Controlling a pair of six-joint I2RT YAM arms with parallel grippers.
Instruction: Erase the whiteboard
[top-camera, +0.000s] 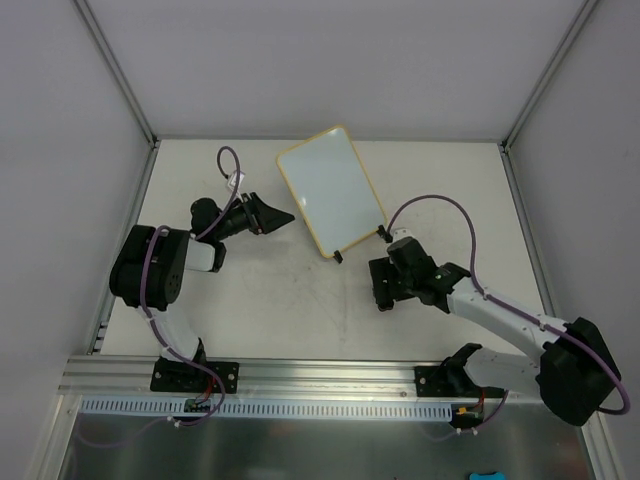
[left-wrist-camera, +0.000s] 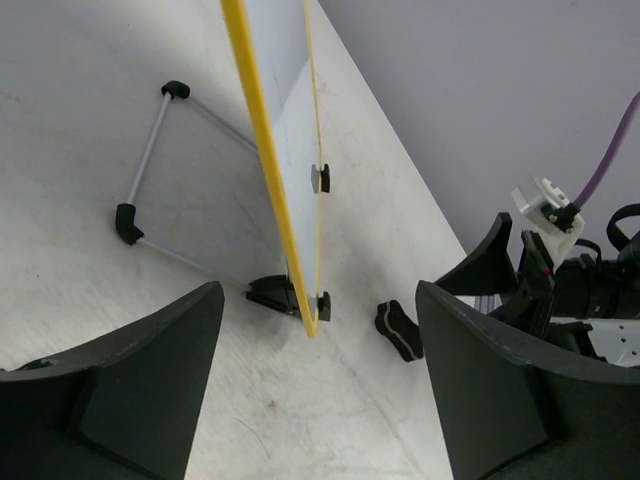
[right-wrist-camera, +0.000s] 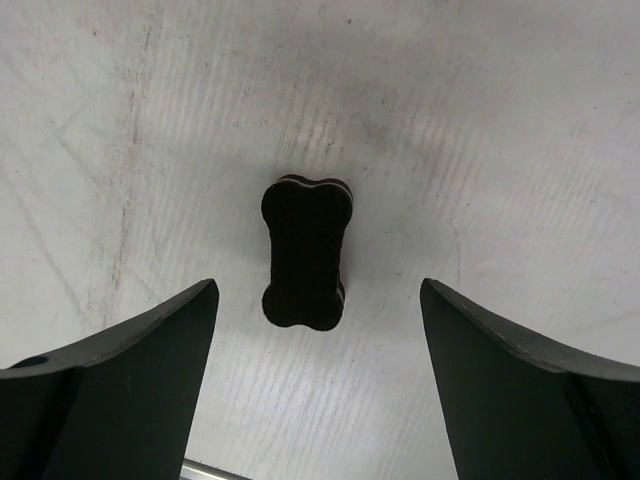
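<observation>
The whiteboard (top-camera: 330, 190) stands propped at a lean toward the back middle of the tabletop (top-camera: 280, 310), resting on small black feet (left-wrist-camera: 272, 292) and a thin wire stand (left-wrist-camera: 146, 155) behind it. It looks light, thin and stiff, with a slick face, so a wipe pressed against it would probably slide it or fold it back on the stand. The rounded yellow frame (left-wrist-camera: 265, 150) is the best place to take hold, pinched at a side edge and braced. The left hand (top-camera: 272, 214) hangs wide and empty just beside the board's near edge, apart from it. The right hand (top-camera: 385, 292) hovers wide over the black eraser (right-wrist-camera: 305, 253), which lies untouched near the board's lower corner. Its narrow waist suits a pinch. Whether any marks are on the board cannot be made out.
</observation>
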